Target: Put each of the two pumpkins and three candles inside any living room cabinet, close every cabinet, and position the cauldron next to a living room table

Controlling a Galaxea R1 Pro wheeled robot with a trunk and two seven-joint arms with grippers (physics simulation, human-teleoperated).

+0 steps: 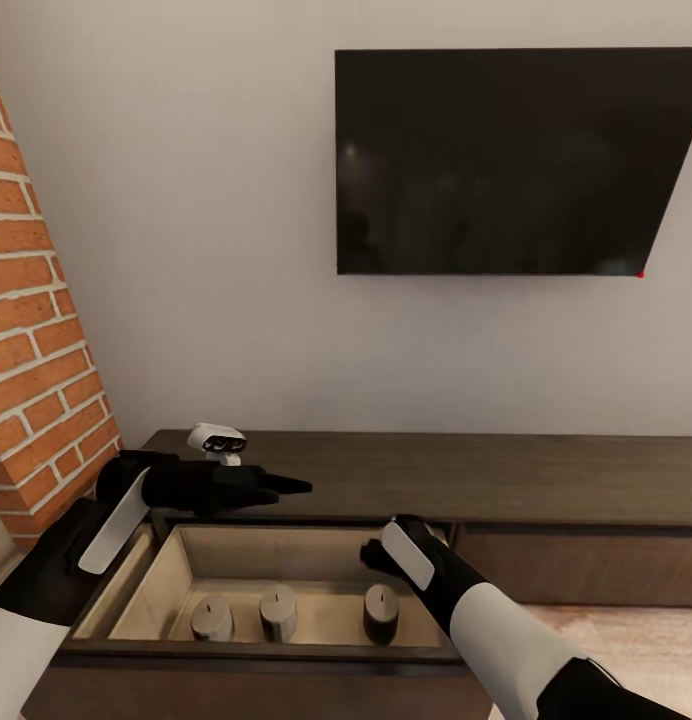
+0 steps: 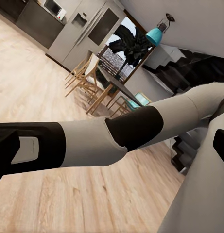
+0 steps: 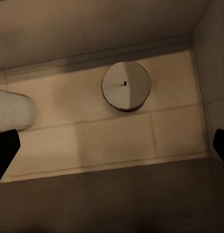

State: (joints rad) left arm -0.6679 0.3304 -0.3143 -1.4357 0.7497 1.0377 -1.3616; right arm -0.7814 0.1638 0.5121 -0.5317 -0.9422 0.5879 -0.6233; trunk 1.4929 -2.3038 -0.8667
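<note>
Right gripper [image 3: 112, 145] spread and empty directly above the third candle [image 3: 126, 85] in the open drawer [image 1: 166, 575]; lift straight up, avoid clipping drawer walls.

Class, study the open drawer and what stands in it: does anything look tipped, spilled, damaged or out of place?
Nothing stands out. Three candles stand upright in a row inside the open drawer of the cabinet.
</note>
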